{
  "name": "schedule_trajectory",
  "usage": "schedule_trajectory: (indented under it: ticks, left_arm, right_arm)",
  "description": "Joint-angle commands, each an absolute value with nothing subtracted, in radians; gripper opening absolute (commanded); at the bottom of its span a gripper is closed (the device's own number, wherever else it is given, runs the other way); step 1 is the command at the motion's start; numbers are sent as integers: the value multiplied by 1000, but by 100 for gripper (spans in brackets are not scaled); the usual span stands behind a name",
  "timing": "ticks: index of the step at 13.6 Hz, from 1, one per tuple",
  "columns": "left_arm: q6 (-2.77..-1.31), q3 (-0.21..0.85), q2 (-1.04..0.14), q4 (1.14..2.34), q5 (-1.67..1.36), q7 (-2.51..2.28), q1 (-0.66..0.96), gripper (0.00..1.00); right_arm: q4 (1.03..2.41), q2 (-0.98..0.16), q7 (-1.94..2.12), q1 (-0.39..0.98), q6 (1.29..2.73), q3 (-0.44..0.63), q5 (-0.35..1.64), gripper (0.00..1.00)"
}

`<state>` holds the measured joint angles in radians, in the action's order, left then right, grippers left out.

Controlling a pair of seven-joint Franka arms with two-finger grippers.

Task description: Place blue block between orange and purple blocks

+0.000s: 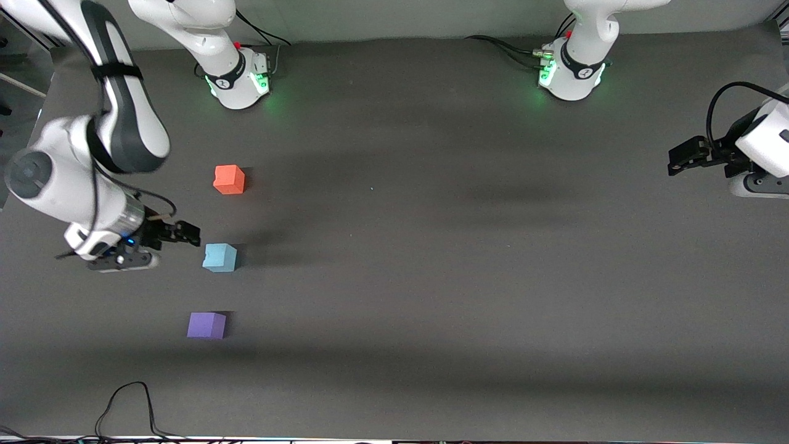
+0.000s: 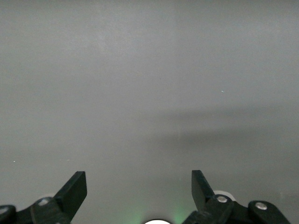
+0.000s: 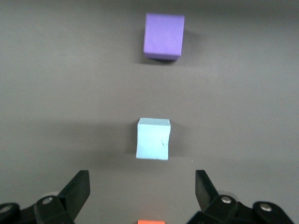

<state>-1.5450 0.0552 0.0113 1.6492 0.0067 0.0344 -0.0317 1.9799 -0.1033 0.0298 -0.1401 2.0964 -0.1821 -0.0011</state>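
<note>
Bare table [image 1: 431, 246] surrounds blue block [image 1: 220, 258] between orange [image 1: 229, 179] and purple blocks [image 1: 207, 325]

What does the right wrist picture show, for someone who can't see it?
The blue block sits on the gray table between the purple block and the orange block. The open right tool hangs over the table, holding nothing.
</note>
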Motion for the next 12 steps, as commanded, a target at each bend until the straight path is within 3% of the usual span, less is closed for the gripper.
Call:
schedule_trajectory:
  ticks: [1,4,9,12]
  left_arm:
    - [-1526,51,6,1632,2,9,-21,100]
    - [-1526,51,6,1632,2,8,-21,100]
    - [-1528,51,6,1632,2,8,-21,100]
    - [-1529,51,6,1632,2,8,-21,100]
  right_arm:
    - [1803,-22,64,-92,1808,-166,-2,100]
    - [1646,11,55,96,1613,-8,-2,100]
    - [1658,52,57,280,1609,165,6,100]
    - [1666,55,57,287,1609,173,79,100]
